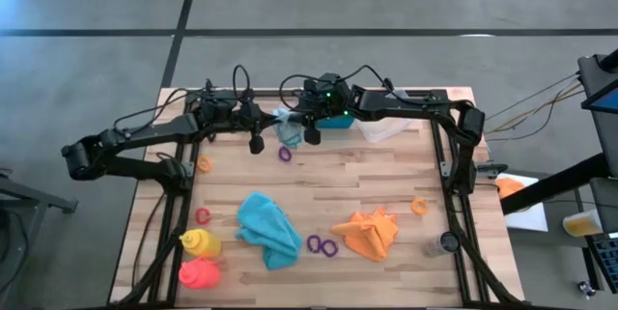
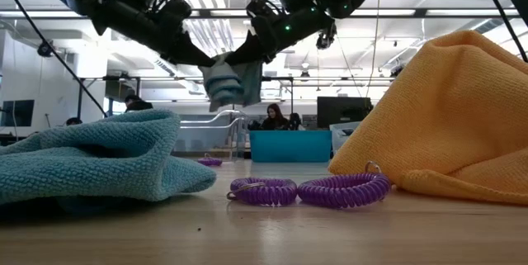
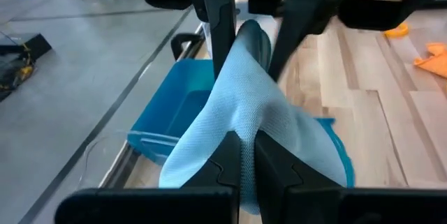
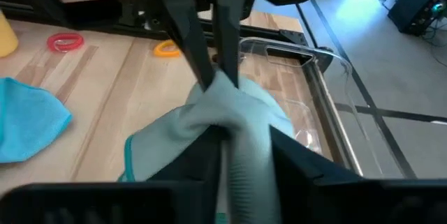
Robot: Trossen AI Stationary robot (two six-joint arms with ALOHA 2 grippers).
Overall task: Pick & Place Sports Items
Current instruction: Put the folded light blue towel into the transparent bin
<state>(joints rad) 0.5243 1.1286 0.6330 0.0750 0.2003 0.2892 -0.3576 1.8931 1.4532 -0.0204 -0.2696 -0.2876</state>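
Observation:
A pale blue cloth (image 1: pixel 288 130) hangs in the air at the table's far side, beside the teal bin (image 1: pixel 334 120). My left gripper (image 1: pixel 256 142) is shut on it and my right gripper (image 1: pixel 312 136) is opening around it, facing each other. In the low view the cloth (image 2: pixel 233 82) droops between them, clear of the table. A teal cloth (image 1: pixel 266 229), an orange cloth (image 1: pixel 369 236) and a pair of purple rings (image 1: pixel 323 245) lie on the near half of the table. A yellow bottle (image 1: pixel 200 243) and a pink-red bottle (image 1: pixel 200 273) lie at the near left. My left gripper pinches a bunched fold of the pale blue cloth (image 3: pixel 242 128) between its two fingers, coming roughly level from the table's left. The cloth is lifted clear and runs slack to the other gripper. My right gripper is opening around a gathered, several-layered part of the cloth (image 4: pixel 235 122) between its two fingers, coming from the table's right. The cloth is lifted clear, and its loose part hangs below the fingers.
A clear plastic tray (image 1: pixel 386 129) stands right of the bin. A purple ring (image 1: pixel 285 154) lies under the cloth. A red ring (image 1: pixel 203 215) and an orange ring (image 1: pixel 205 164) lie at the left, another orange ring (image 1: pixel 419 206) at the right. People sit in the room behind.

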